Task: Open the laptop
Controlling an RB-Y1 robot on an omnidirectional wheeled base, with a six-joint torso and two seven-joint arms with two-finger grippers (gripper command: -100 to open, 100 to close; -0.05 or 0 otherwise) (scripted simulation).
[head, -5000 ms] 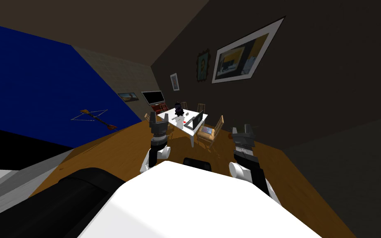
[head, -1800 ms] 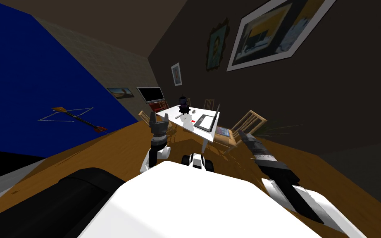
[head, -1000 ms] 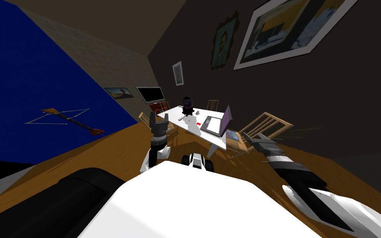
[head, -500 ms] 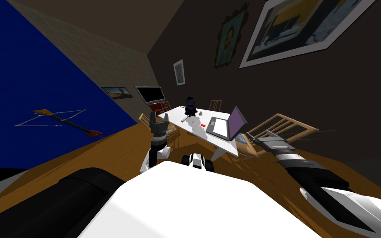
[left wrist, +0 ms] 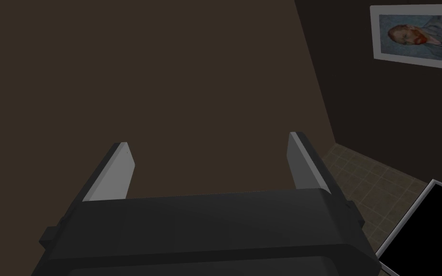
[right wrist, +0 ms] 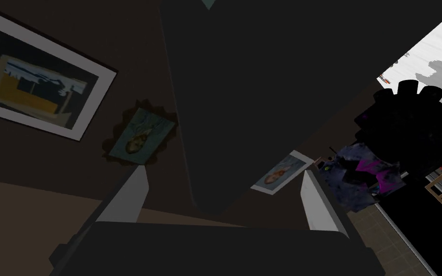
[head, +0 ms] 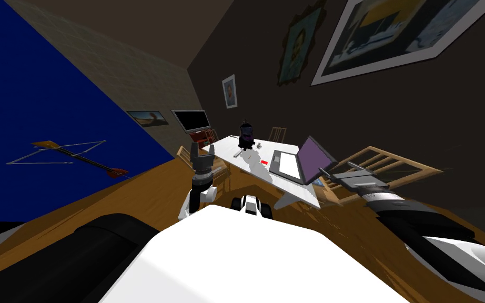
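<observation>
Our right pincer [head: 336,169], fingers apart, has the raised dark lid [right wrist: 244,96] of the grey, purple-screened laptop [head: 312,157] between them on the white tabletop [head: 228,146], so we should swing that lid back gently along its hinge arc without dragging the base, while our left pincer [head: 203,152] hangs well apart from it, fingers likewise spread.

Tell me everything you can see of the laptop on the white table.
The laptop is a thin grey one with a lighter keyboard area and a purple screen. Its lid is up, leaning back past upright. It lies flat at the near right end of the white table, by the edge. The right gripper, fingers open, is just behind the lid; whether it touches, I cannot tell.
</observation>
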